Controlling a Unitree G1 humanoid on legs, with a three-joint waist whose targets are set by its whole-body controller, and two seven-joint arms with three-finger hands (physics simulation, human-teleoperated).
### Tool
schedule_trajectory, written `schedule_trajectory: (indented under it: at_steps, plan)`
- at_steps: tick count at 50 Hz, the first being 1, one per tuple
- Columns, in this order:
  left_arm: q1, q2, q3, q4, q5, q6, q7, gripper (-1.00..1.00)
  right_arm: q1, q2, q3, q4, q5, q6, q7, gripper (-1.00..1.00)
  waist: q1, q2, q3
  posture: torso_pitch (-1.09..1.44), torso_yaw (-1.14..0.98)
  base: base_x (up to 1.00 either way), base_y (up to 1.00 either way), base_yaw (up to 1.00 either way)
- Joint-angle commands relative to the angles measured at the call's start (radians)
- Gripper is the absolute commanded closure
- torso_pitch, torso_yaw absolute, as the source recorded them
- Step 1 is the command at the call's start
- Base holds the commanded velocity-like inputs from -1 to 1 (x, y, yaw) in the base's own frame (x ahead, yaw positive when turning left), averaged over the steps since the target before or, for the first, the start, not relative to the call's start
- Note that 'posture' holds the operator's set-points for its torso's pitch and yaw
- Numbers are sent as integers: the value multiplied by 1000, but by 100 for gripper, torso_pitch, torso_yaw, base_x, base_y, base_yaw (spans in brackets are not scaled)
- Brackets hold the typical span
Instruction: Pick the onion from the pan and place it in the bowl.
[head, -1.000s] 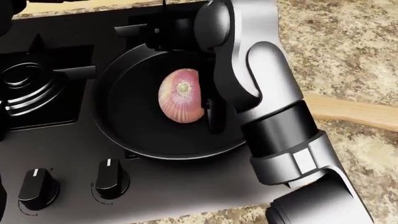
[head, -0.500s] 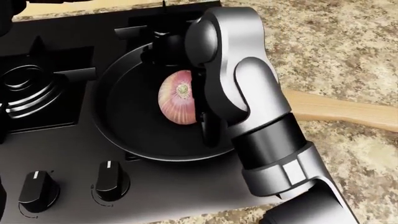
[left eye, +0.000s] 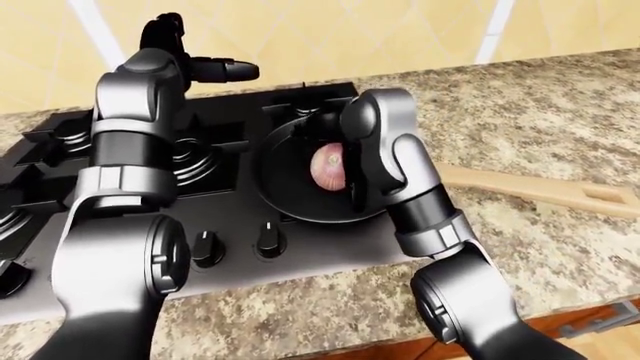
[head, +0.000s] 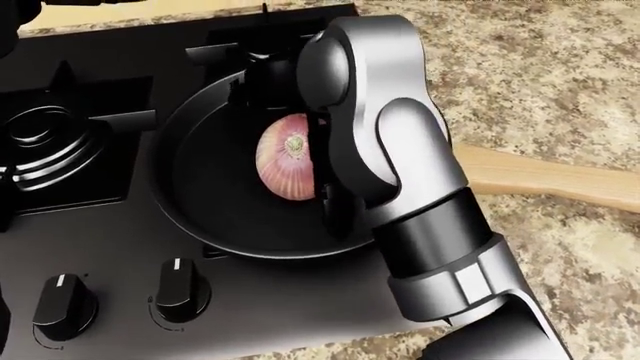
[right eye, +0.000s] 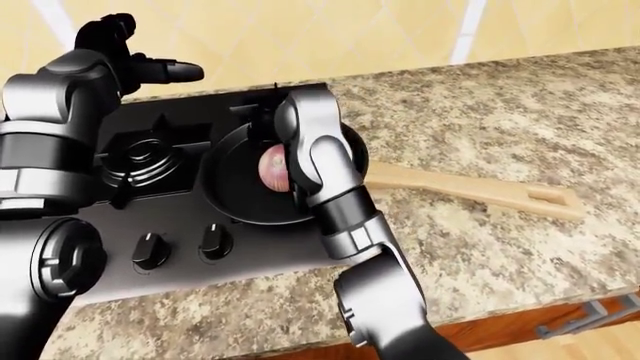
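One onion (head: 288, 166) in black pan (head: 200, 195) (stovetop) — fingers (head: 338, 206) alongside

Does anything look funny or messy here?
Nothing is spilled or broken. The onion sits alone in the dry pan on the stove. One thing stands out: no bowl shows in any view, only the pan's long wooden handle lying over the counter.
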Motion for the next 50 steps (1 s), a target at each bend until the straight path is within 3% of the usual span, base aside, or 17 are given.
schedule_trajectory:
  at_steps: [1,3,4,5,12,13,14,24,28,38,45,50]
  plan:
    - [-40,13,4,-42,0,-30,0,-100,-29,-3,-4,-21,-3,-4,-14,-11,-1,5,-30,0,0,0,0,0]
    - [-41,14,4,-45,-1,-27,0,-100,-30,-4,-5,-21,-4,-5,-13,24,0,5,-32,0,0,0,0,0]
    - [-41,14,4,-46,-2,-26,1,-100,-30,-3,-5,-21,-5,-5,-14,28,1,5,-32,0,0,0,0,0]
    - [-41,14,4,-46,-2,-26,1,-100,-28,-3,-3,-21,-7,-6,-14,45,2,5,-30,0,0,0,0,0]
    - [-42,17,6,-53,-6,-21,-1,-100,-28,3,-3,-25,-11,-6,-10,75,1,4,-33,0,0,0,0,0]
    - [-39,17,5,-54,-6,-23,-2,-100,-28,1,-3,-24,-11,-8,-13,95,2,4,-34,0,0,0,0,0]
    - [-40,17,5,-53,-6,-24,-2,-100,-30,0,-4,-23,-11,-9,-13,100,2,4,-33,0,0,0,0,0]
    - [-49,19,3,-49,-3,-19,-1,-100,-48,-9,-16,-10,-8,-11,-30,100,0,6,-31,0,0,0,0,0]
    - [-49,20,3,-44,-1,-22,-1,-100,-91,-30,-43,72,21,-6,-117,100,-1,6,-31,0,0,0,0,0]
    - [-50,20,4,-50,0,-17,1,-100,-144,-67,-66,145,114,57,-222,100,1,4,-29,0,0,0,0,0]
    - [-55,18,2,-45,2,-17,2,-100,-227,-100,-116,235,253,147,-361,100,4,1,-30,0,0,0,0,0]
    - [-56,20,3,-59,3,-7,2,-100,-332,-141,-181,346,408,241,-504,100,8,-3,-30,0,0,0,0,0]
